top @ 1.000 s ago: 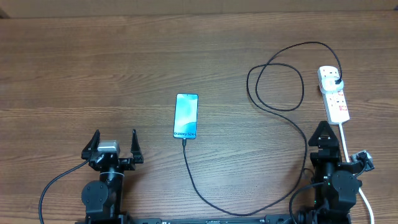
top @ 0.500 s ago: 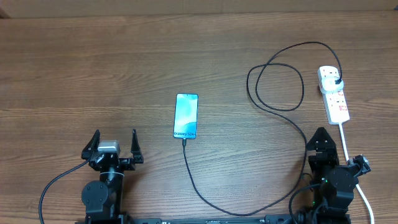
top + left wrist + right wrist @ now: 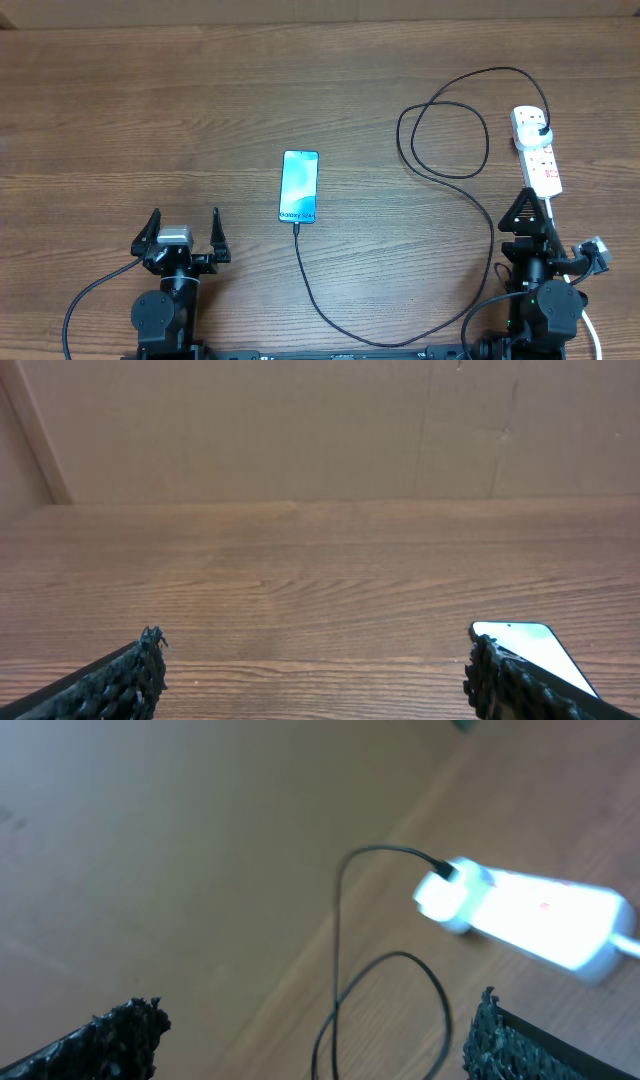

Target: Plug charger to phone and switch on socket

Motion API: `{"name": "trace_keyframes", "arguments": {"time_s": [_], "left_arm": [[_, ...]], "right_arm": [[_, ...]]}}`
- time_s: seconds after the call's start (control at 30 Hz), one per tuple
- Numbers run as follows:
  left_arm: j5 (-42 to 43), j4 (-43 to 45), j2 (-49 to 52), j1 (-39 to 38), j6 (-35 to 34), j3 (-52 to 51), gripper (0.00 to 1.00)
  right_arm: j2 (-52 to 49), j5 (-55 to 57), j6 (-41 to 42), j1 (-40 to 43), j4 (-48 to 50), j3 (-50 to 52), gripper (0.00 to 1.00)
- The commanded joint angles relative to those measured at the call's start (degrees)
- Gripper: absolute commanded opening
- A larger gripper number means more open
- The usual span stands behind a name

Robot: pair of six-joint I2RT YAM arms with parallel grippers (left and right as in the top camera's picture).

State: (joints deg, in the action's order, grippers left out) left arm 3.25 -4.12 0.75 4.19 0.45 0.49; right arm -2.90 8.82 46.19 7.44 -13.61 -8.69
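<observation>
The phone [image 3: 299, 186] lies screen up at the table's middle, and its corner shows in the left wrist view [image 3: 532, 648]. The charger cable [image 3: 330, 315] meets the phone's near end, loops right, and its black plug [image 3: 541, 130] sits in the far end of the socket [image 3: 540, 160]. The right wrist view shows the socket [image 3: 530, 915], blurred, with the plug [image 3: 447, 872] and the cable loop [image 3: 385, 1010]. My left gripper [image 3: 182, 232] [image 3: 315, 680] is open and empty, left of and nearer than the phone. My right gripper [image 3: 524, 207] [image 3: 320, 1040] is open and empty, just short of the socket's near end.
The socket's thick white lead [image 3: 556, 228] runs from its near end past the right arm to the table's front edge. A cardboard wall [image 3: 320, 420] stands along the far side of the wooden table [image 3: 150, 110].
The right arm has shifted and rolled at the front right, its gripper now pointing toward the socket. The left arm, phone, cable and socket have not moved.
</observation>
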Motion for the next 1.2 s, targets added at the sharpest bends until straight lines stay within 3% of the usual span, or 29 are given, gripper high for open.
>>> {"name": "trace_keyframes", "arguments": {"time_s": [0.0, 0.17, 0.37, 0.6, 1.17], "left_arm": [[0.2, -0.1, -0.5, 0.3, 1.3, -0.2, 0.99], [0.2, -0.1, -0.5, 0.3, 1.3, -0.2, 1.0], [0.2, -0.1, -0.5, 0.3, 1.3, -0.2, 1.0], [0.2, -0.1, -0.5, 0.3, 1.3, -0.2, 1.0], [0.2, -0.1, -0.5, 0.3, 1.3, -0.2, 0.99]], "right_arm": [[0.3, -5.4, -11.5, -0.3, 2.6, 0.2, 1.0], [0.6, -9.2, -18.7, -0.3, 7.9, 3.6, 1.0], [2.7, -10.2, -18.9, -1.6, 9.1, 7.5, 1.0], [2.7, -10.0, -33.6, -7.1, 9.0, 8.3, 1.0], [2.7, -10.0, -34.3, -6.6, 8.9, 8.3, 1.0]]}}
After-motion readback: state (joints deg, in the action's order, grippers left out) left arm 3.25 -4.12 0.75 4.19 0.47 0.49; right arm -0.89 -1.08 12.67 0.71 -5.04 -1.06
